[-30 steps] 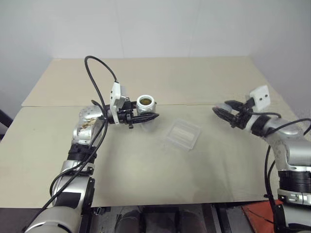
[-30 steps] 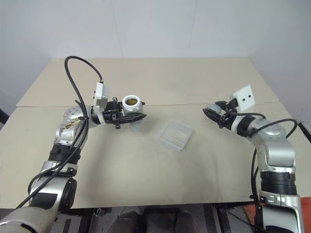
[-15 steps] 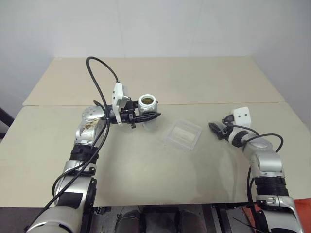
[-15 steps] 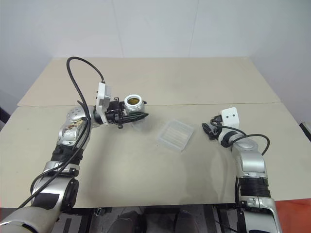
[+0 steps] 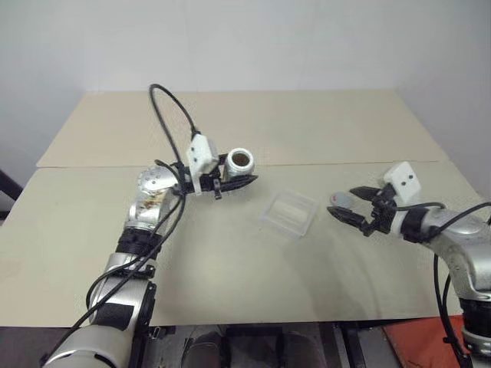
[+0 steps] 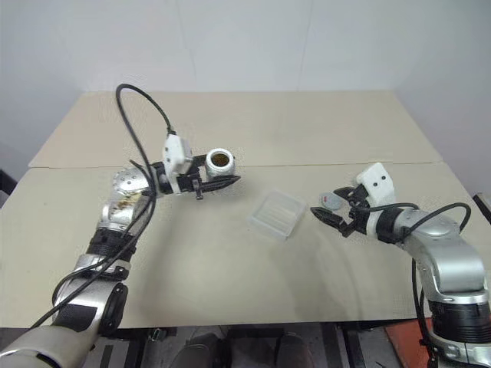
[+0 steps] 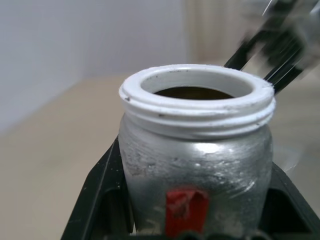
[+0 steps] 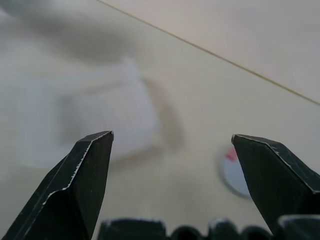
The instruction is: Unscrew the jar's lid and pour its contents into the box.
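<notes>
Changes: the left gripper (image 5: 244,182) has rolled, so the jar (image 5: 239,162) now leans with its open mouth turned more toward the near side of the desk (image 5: 230,261); the right gripper (image 5: 347,212), partly open a second ago, now stands wide open and has drawn in toward the box (image 5: 289,213).
Left gripper: clenched on the jar, one black finger (image 7: 95,200) on each side of its body, held above the desk.
Jar: lid off, white threaded rim bare, dark contents visible inside, a red mark on its side; left of the box and well apart from it.
Right gripper: fingers (image 8: 85,175) spread wide with nothing between them, pointing toward the box.
Lid: a grey disc with a red mark (image 5: 341,200) lying on the desk just beside the right gripper's fingertips, right of the box.
Box: clear, shallow, lying flat on the desk between the two grippers.
</notes>
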Tool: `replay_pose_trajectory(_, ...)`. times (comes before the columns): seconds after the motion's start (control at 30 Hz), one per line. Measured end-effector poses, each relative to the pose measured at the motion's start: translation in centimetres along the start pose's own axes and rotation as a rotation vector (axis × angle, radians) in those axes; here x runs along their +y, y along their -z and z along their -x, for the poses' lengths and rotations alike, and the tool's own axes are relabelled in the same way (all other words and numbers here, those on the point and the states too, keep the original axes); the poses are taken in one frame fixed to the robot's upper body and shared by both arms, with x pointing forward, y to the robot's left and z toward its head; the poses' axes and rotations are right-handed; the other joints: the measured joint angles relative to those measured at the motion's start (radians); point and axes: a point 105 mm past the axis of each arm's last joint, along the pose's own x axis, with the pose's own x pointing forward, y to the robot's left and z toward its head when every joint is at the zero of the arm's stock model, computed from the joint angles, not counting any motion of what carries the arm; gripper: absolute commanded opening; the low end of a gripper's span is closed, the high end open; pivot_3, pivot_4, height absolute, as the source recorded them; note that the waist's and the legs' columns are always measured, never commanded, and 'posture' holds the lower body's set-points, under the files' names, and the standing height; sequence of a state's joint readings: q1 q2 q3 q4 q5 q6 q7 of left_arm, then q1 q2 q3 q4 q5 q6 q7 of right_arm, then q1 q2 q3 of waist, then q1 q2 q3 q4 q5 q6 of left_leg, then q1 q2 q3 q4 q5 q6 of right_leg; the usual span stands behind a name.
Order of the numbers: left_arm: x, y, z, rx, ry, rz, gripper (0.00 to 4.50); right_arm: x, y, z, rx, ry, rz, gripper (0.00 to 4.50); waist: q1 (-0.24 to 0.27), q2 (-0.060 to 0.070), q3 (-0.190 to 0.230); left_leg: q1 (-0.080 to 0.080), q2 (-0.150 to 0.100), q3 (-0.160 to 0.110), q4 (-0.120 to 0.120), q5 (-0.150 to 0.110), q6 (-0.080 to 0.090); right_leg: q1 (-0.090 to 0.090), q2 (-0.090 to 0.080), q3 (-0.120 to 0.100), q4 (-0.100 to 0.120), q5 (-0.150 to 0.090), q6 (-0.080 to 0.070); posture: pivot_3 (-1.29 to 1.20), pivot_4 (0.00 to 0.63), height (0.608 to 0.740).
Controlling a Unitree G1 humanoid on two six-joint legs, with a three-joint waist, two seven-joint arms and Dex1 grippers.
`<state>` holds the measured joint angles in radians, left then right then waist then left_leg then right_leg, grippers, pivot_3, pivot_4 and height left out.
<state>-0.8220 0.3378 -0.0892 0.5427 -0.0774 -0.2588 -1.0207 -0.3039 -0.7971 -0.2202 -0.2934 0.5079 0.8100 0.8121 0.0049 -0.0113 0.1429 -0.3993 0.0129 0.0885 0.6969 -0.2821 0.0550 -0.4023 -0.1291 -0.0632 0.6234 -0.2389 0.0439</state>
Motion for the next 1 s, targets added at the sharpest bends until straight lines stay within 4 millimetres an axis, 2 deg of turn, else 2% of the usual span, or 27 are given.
replay_pose_trajectory(0.03,0.0,0.2,-0.6,0.027,-0.021,-0.071,2.12,0.2,-0.2,0.3,0.015,-0.031,-0.012,4.41,0.005,0.0,0.0,0.0,0.0,0.0,0.0,0.0,0.0,0.0,0.0,0.0,-0.001,0.0,0.0,0.0,0.15,0.74)
replay_pose_trajectory(0.13,0.7,-0.4,-2.9,0.105,-0.072,-0.51,2.12,0.9,-1.3,1.0,0.046,-0.119,-0.017,4.41,0.02,-0.001,0.0,-0.001,-0.001,-0.001,0.0,-0.001,0.001,0.0,0.0,-0.001,-0.003,0.001,-0.001,0.0,0.15,0.74)
replay_pose_trajectory(0.27,1.9,-4.9,-5.6,-0.014,-0.146,-0.914,2.12,1.8,-1.3,1.2,0.077,-0.199,-0.025,4.41,0.034,-0.001,0.0,-0.005,-0.002,-0.001,0.0,-0.001,0.002,-0.002,0.0,-0.002,-0.006,0.001,0.0,0.0,0.15,0.74)
replay_pose_trajectory(0.37,1.2,-7.6,-8.1,-0.095,-0.115,-1.272,2.12,2.1,-1.9,1.2,0.093,-0.235,-0.009,4.41,0.039,-0.001,0.0,-0.006,-0.003,-0.001,0.0,-0.001,0.002,-0.001,0.0,-0.004,-0.008,0.001,0.0,0.0,0.15,0.74)
replay_pose_trajectory(0.43,0.3,-8.2,-9.2,-0.146,-0.073,-1.455,2.12,2.2,-2.2,1.1,0.093,-0.246,-0.002,4.41,0.038,-0.001,0.0,-0.006,-0.003,0.0,-0.001,-0.001,0.002,-0.001,0.0,-0.004,-0.009,0.001,0.001,0.0,0.15,0.74)
replay_pose_trajectory(0.47,-0.4,-7.7,-9.6,-0.165,-0.037,-1.531,2.12,2.2,-2.3,1.1,0.095,-0.247,-0.004,4.41,0.037,-0.001,0.0,-0.006,-0.002,-0.001,-0.001,-0.001,0.002,-0.001,0.0,-0.004,-0.009,0.001,0.001,0.0,0.15,0.74)
replay_pose_trajectory(0.6,-3.5,-3.4,-10.4,-0.154,0.168,-1.742,2.12,2.3,-2.2,1.1,0.099,-0.248,-0.026,4.41,0.035,-0.001,0.0,-0.007,-0.002,0.0,-0.001,-0.001,0.002,-0.003,0.0,-0.004,-0.008,0.001,0.001,0.0,0.15,0.74)
replay_pose_trajectory(0.67,-4.7,-2.0,-11.2,-0.132,0.24,-1.831,2.12,2.2,-2.2,1.2,0.093,-0.242,-0.044,4.41,0.035,-0.001,0.0,-0.007,-0.002,0.0,-0.001,-0.001,0.002,-0.003,0.0,-0.004,-0.008,0.001,0.001,0.0,0.15,0.74)
replay_pose_trajectory(0.83,-5.3,-2.1,-12.5,-0.125,0.203,-1.867,2.12,2.1,-2.2,1.6,0.067,-0.204,-0.066,4.41,0.037,-0.001,0.0,-0.008,-0.001,0.0,0.0,-0.001,0.002,-0.003,0.0,-0.004,-0.008,0.001,0.001,0.0,0.15,0.74)
replay_pose_trajectory(1.0,-5.4,-2.1,-12.4,-0.142,0.192,-1.873,2.12,2.3,-2.4,1.8,0.054,-0.193,-0.078,4.41,0.033,-0.001,0.0,-0.007,-0.001,0.0,0.0,-0.001,0.002,-0.003,0.0,-0.004,-0.007,0.001,0.001,0.0,0.15,0.74)
